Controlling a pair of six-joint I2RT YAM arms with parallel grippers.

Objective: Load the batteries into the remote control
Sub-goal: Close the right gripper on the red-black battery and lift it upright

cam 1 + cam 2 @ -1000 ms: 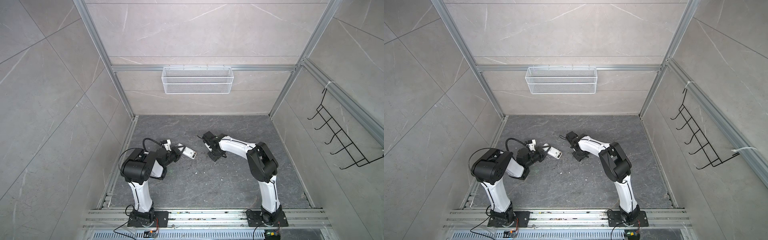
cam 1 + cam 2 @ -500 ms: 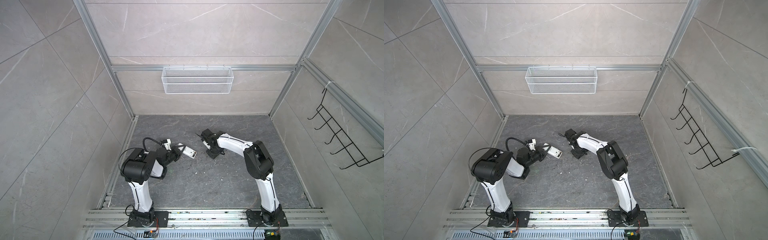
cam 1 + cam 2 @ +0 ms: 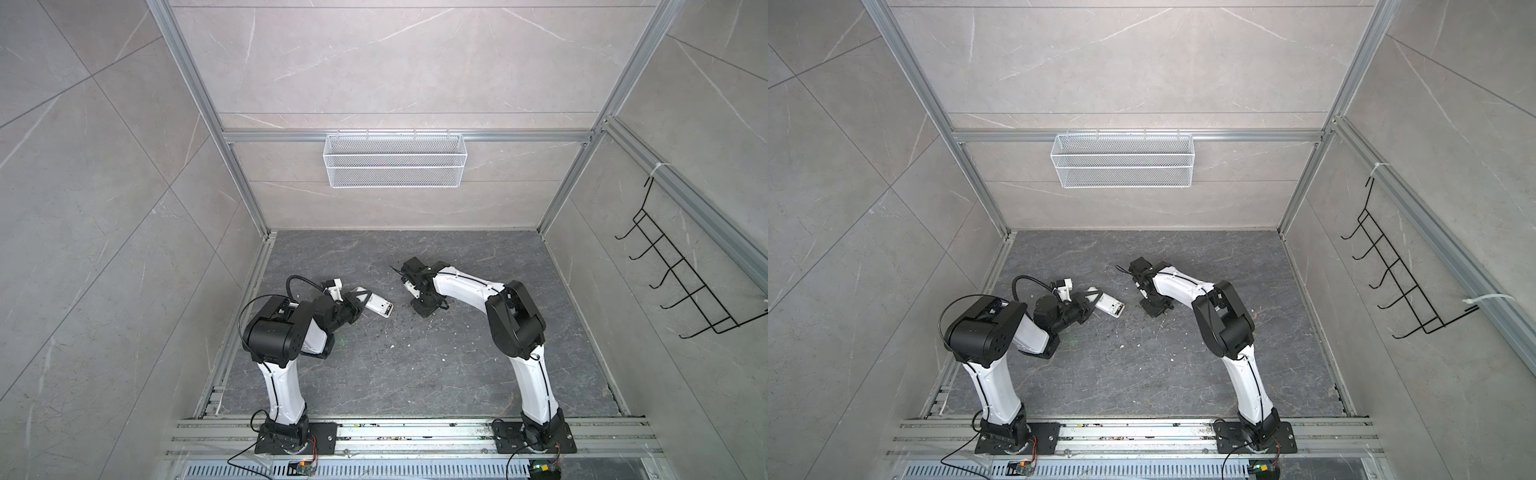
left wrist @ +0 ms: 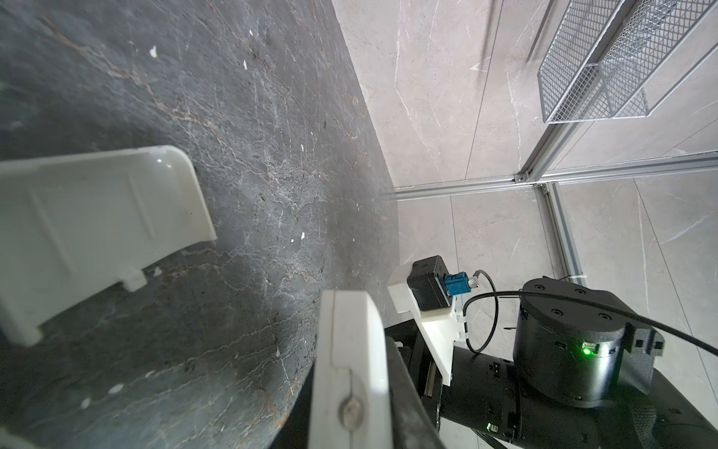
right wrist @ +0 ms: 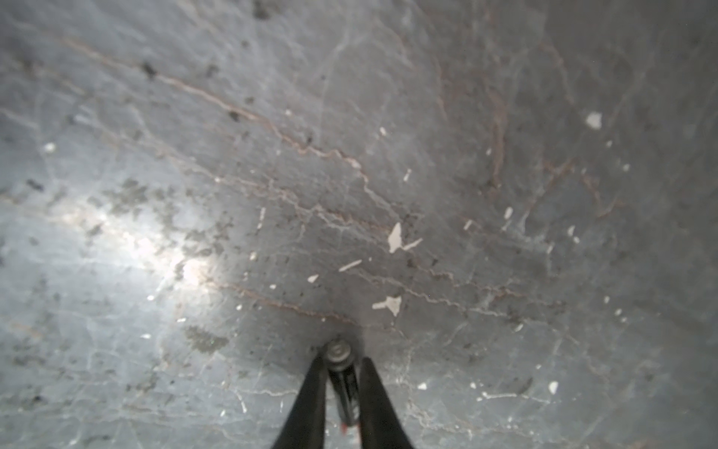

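tabletop (image 3: pixel 415 374): dark grey stone, strewn with white specks. Both arms work low over its middle.
right arm (image 3: pixel 465 286): stretched toward centre, wrist pitched down at the tabletop. It has crept slightly toward the left arm over the last 1 s.
left arm (image 3: pixel 291 328): folded low, no visible change.
remote control (image 3: pixel 377 306): white, slanted, left of centre. The left fingers (image 3: pixel 360 296) stay clamped on its body. Its free end is near the right arm's tip, not touching.
white cover plate (image 4: pixel 97 233): flat on the tabletop, apart from the remote control. Judged to be the battery door, so the bay is probably open.
right fingers (image 5: pixel 311 392): wider 1 s ago, now closing on 1 battery.
battery (image 5: pixel 344 383): dark, slim, lengthwise between the right fingers, with its silvery end at their tips, at or just above the tabletop.
2nd battery: not found in any view.
meaning: pick of battery 1 is not yet secured; lift and carry to the remote control have not begun.
risk: the battery lies along the fingers, so it may need turning to seat in the bay.
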